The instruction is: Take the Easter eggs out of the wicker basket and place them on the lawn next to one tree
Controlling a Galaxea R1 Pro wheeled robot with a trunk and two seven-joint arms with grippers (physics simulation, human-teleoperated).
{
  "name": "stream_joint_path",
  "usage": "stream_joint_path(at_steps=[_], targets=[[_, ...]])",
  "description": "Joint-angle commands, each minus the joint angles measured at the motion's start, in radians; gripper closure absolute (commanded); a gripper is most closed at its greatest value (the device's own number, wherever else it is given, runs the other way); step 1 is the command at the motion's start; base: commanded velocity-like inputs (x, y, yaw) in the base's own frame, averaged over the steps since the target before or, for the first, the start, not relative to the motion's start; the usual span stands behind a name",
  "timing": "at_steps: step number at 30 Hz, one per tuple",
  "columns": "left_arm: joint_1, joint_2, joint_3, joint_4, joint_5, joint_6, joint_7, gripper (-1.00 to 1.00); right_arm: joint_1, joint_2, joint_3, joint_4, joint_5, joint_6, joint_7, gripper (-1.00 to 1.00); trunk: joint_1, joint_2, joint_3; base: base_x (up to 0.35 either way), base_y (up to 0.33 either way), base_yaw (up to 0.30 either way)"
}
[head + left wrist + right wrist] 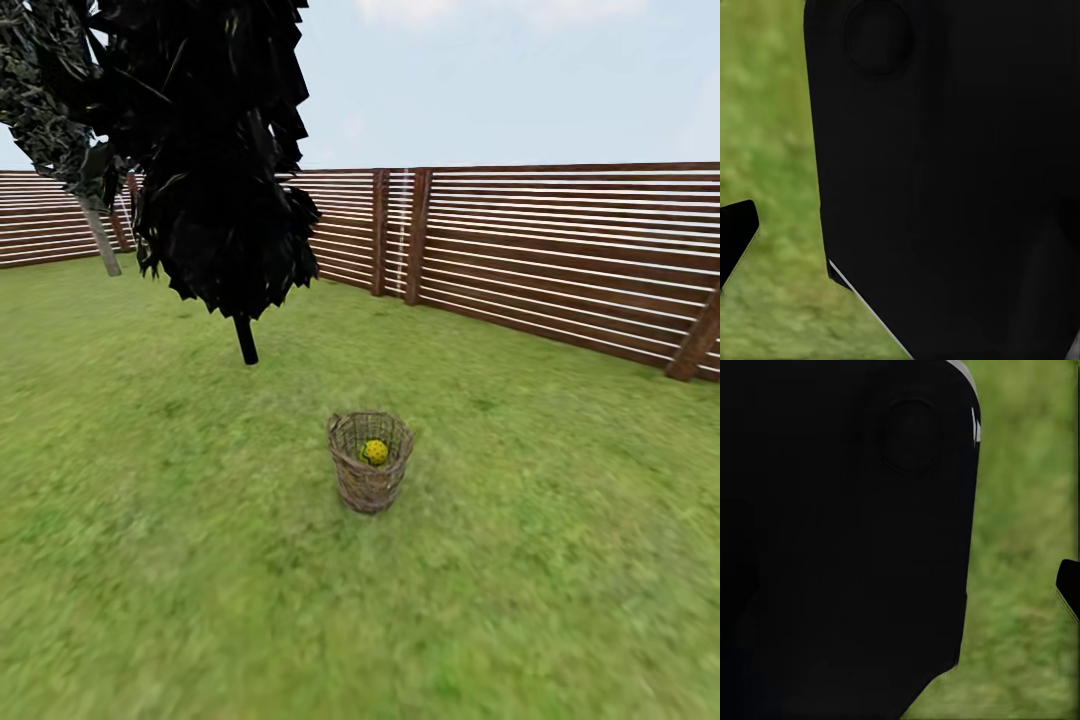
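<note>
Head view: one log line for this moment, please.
basket upright on lawn | yellow egg inside | dark tree behind | fence beyond

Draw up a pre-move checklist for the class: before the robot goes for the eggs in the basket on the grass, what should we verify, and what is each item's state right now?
1. Wicker basket in sight, upright on the lawn: ok.
2. Egg visible inside: ok, one yellow Easter egg shows through the rim.
3. All three eggs present: cannot tell; the weave and depth hide the rest.
4. Basket within arm's reach: not ok by the look of it; it stands well ahead in the head view, so driving closer seems needed first.
5. A tree nearby for the drop: cannot tell; a dark thin-trunked tree stands behind the basket, a pale trunk farther off.
6. End effectors open: cannot tell.
</note>
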Motion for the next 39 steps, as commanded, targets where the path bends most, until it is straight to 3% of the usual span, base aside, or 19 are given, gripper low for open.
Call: stream_joint_path(at_steps=[1, 24, 26, 28, 32, 35, 39], targets=[[0.001, 0.0, 0.0, -0.002, 0.001, -0.001, 0.0, -1.0, 0.0, 0.0, 0.001, 0.001, 0.001, -0.003, 0.0, -1.0, 0.001, 0.0, -0.001, 0.336, 0.0, 0.0], [0.001, 0.0, 0.0, -0.002, 0.001, -0.001, 0.0, -1.0, 0.0, -0.001, -0.004, -0.003, -0.006, -0.003, 0.0, -1.0, 0.001, 0.0, -0.001, 0.336, 0.0, 0.033], [0.001, 0.002, 0.004, -0.005, 0.003, 0.001, 0.002, -1.0, -0.003, -0.001, -0.007, -0.07, -0.007, 0.012, 0.002, -1.0, 0.001, 0.0, -0.001, 0.248, 0.0, 0.0], [-0.003, 0.008, 0.002, -0.018, -0.005, 0.012, 0.0, -1.0, -0.006, 0.0, -0.007, -0.165, -0.007, 0.105, 0.002, -1.0, 0.001, 0.0, -0.001, 0.064, 0.0, 0.0], [-0.039, 0.042, -0.001, -0.034, -0.009, 0.019, -0.002, -1.0, -0.033, 0.003, -0.008, -0.359, -0.012, 0.42, 0.003, -1.0, 0.001, 0.0, -0.001, 0.019, 0.0, 0.0], [-0.128, 0.07, 0.0, -0.043, -0.009, 0.055, -0.005, -1.0, -0.04, 0.005, -0.011, -0.535, -0.015, 0.592, 0.003, -1.0, 0.001, 0.0, -0.001, 0.004, 0.0, 0.0], [-0.298, 0.104, -0.001, -0.049, -0.008, 0.177, -0.008, -1.0, -0.059, 0.016, -0.021, -0.729, -0.019, 0.666, 0.001, -1.0, 0.001, 0.0, -0.001, 0.0, 0.0, 0.0]])
